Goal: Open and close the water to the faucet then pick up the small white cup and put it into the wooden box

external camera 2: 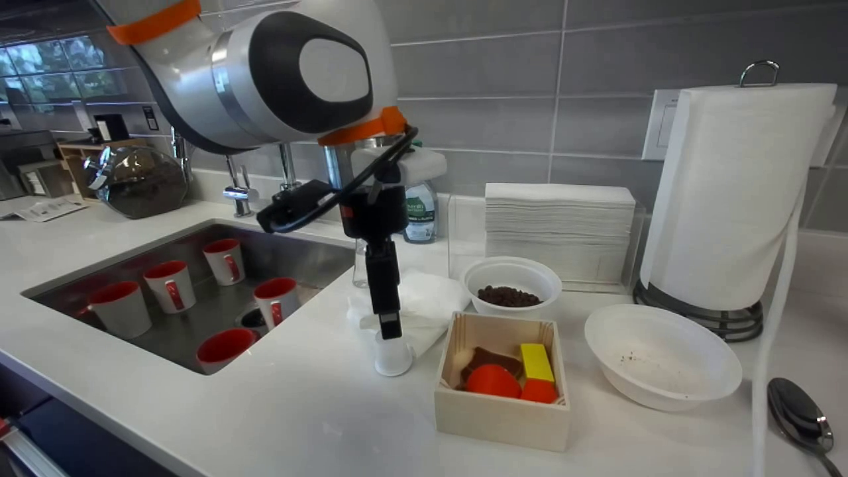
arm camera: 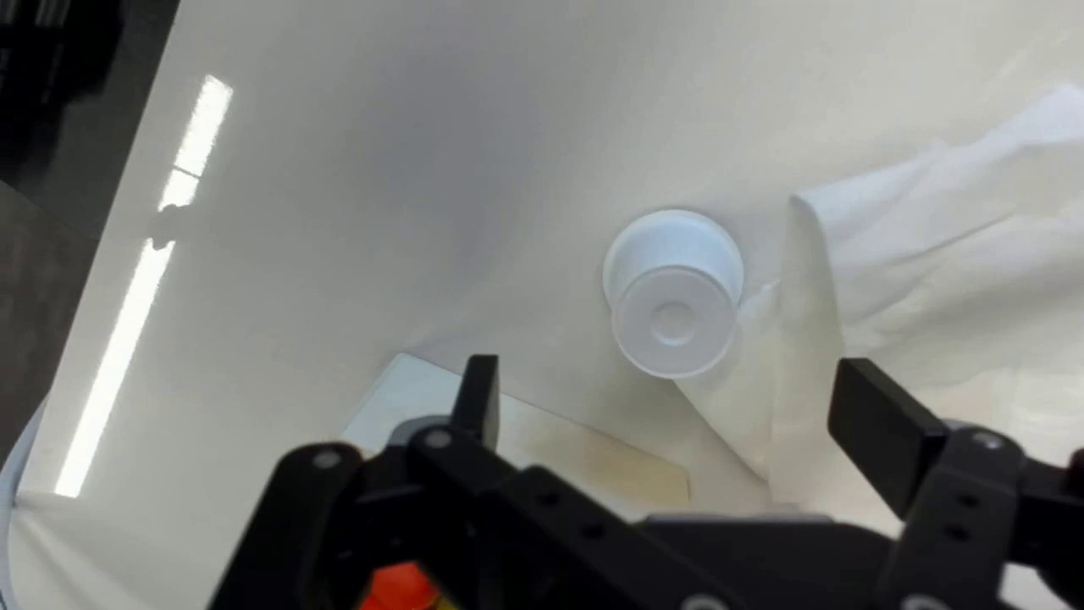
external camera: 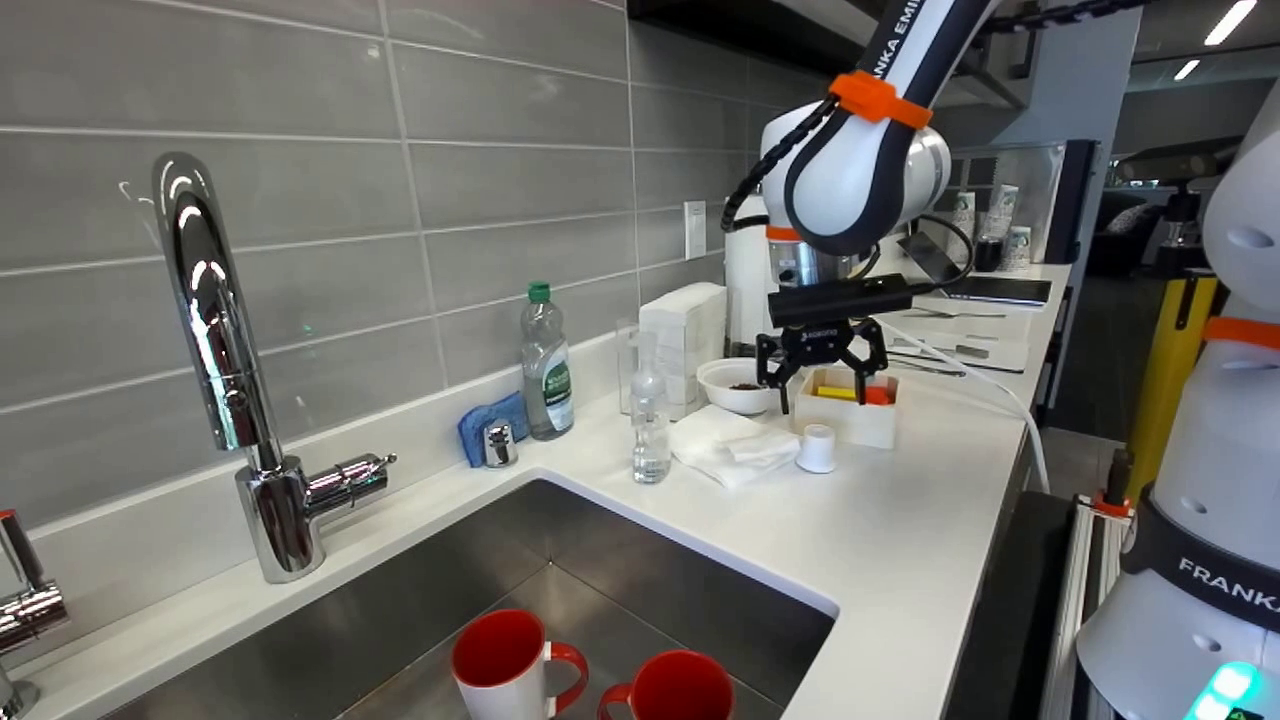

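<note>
The chrome faucet (external camera: 285, 510) stands behind the sink with its side lever pointing right. In an exterior view the faucet (external camera 2: 287, 165) is mostly hidden by the arm. The small white cup (external camera: 817, 450) stands upside down on the counter, beside a crumpled napkin; it also shows in an exterior view (external camera 2: 393, 358) and in the wrist view (arm camera: 674, 313). My gripper (external camera: 823, 402) is open and empty above the counter near the cup. In the wrist view the cup lies just beyond the gap between the fingers (arm camera: 669, 381). The wooden box (external camera 2: 501, 421), holding red, yellow and brown pieces, stands beside the cup.
Red-lined mugs (external camera: 500, 665) stand in the sink. A clear bottle (external camera: 650, 425), a soap bottle (external camera: 547, 370) and a white bowl (external camera 2: 510, 281) stand near the wall. A second white bowl (external camera 2: 662, 358) and a white cable (external camera 2: 782, 285) are beside the box.
</note>
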Available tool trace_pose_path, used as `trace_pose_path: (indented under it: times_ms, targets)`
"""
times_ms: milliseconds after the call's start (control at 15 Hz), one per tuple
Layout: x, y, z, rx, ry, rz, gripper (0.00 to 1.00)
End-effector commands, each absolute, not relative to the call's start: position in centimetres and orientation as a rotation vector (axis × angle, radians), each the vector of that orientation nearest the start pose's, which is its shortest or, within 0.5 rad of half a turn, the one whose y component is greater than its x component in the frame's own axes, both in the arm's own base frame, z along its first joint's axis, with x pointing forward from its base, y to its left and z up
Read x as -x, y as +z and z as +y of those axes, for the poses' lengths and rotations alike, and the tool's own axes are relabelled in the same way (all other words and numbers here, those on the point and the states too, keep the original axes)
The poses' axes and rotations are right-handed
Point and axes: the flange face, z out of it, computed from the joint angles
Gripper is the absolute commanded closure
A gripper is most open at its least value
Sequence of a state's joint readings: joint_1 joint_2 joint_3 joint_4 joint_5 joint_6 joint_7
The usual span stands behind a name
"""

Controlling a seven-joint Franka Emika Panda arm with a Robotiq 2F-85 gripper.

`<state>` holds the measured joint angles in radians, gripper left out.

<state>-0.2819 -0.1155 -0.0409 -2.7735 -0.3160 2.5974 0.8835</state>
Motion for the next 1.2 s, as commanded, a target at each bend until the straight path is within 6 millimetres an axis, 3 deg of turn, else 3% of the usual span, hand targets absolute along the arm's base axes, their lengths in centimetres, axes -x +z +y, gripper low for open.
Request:
trace_pose_path:
  times_ms: [0,467,533,600,1000,1133]
  targets:
    - [-35.9,22.8,-11.6,2.971,0.014,1.498,0.0]
    - [-35.7,20.6,-11.4,2.991,0.028,1.493,0.0]
    - [-35.8,20.5,-11.3,2.991,0.027,1.491,0.25]
    - [-35.9,20.4,-11.2,2.992,0.026,1.488,0.26]
    - [-36.5,20.8,-11.1,2.988,-0.009,1.496,0.79]
    - [-36.8,21.1,-11.0,2.988,-0.013,1.49,0.92]
